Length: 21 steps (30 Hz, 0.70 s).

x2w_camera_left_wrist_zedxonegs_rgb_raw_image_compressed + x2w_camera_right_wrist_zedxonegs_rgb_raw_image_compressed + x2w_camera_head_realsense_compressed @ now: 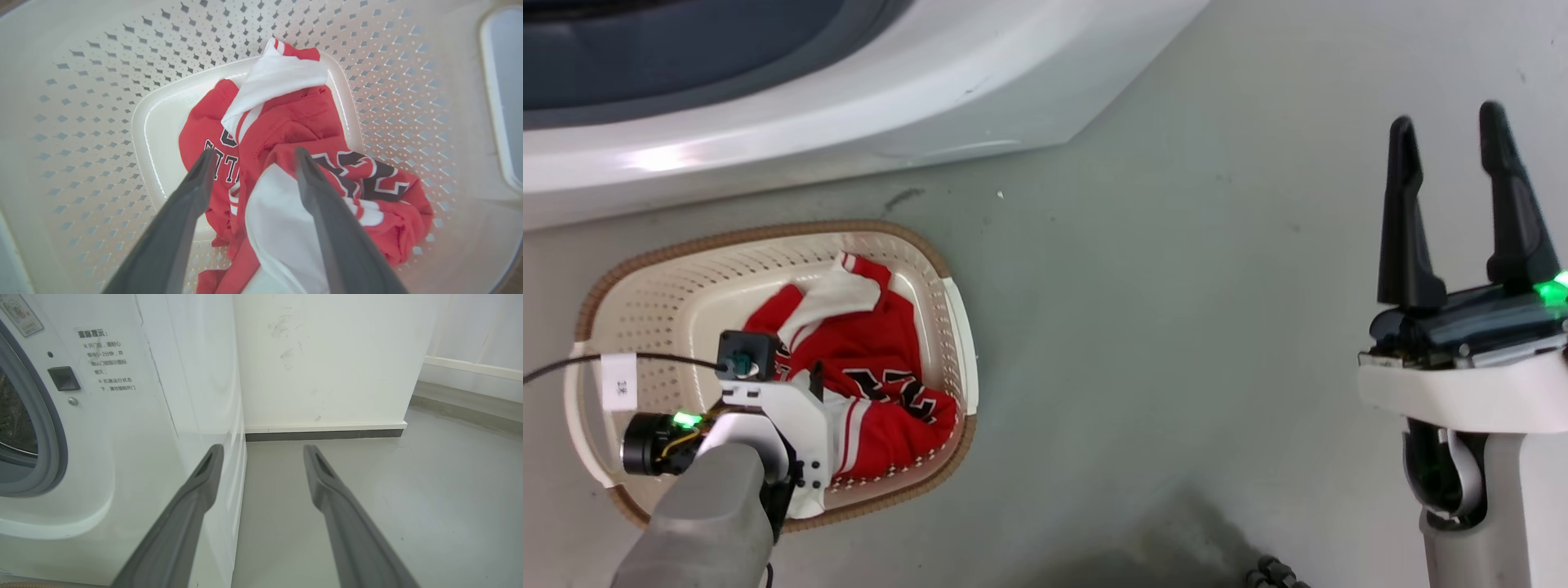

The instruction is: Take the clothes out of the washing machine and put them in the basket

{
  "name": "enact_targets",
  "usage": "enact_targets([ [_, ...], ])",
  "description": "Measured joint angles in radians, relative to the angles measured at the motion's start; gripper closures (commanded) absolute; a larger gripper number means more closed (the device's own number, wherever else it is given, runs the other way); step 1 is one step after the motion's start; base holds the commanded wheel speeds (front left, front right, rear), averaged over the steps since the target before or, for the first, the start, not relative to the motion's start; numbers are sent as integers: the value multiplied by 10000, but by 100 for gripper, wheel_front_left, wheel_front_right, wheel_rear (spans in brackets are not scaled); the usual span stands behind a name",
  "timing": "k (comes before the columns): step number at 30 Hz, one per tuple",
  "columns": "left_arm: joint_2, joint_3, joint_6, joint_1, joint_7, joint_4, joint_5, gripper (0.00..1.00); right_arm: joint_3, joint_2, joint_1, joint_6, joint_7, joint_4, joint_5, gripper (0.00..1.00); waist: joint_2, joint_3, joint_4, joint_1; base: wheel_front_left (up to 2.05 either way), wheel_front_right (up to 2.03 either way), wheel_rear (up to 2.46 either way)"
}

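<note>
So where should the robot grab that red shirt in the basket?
Probably the white fold of the jersey, pinched from straight above: it looks raised off the crumpled pile, and the basket walls block the sides.

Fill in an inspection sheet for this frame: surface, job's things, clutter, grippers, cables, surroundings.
Surface: grey floor, faintly scuffed.
Job's things: red jersey with white trim and black lettering lies in cream perforated plastic basket with brown rim; large white front-loading washing machine stands behind it.
Clutter: nothing seen.
Grippers: left gripper open, over the jersey inside the basket; right gripper open, empty, above the floor.
Cables: thin black cable crosses the basket to the left wrist.
Surroundings: white wall with dark skirting board.
</note>
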Motion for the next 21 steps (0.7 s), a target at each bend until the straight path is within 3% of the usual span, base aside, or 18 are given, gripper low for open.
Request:
enact_targets([
  [5,-165,113,-56,438,-184,-353,-12,0,13,2,546,0,0,205,-107,0,0,-833,168,-1,0,0,0],
  [9,-52,552,309,1006,-215,-1822,347,0,17,2,945,0,0,366,-261,0,0,-1596,343,0,0,0,0],
  [16,-10,2165,1030,2814,-217,-4428,1331,0,-96,2,1688,0,0,600,-372,0,0,-2950,674,-1,0,0,0],
  [21,-228,3484,1260,4039,-215,-6420,2431,0,-188,2,2157,0,0,706,-472,0,0,-3780,943,-3,0,0,0],
])
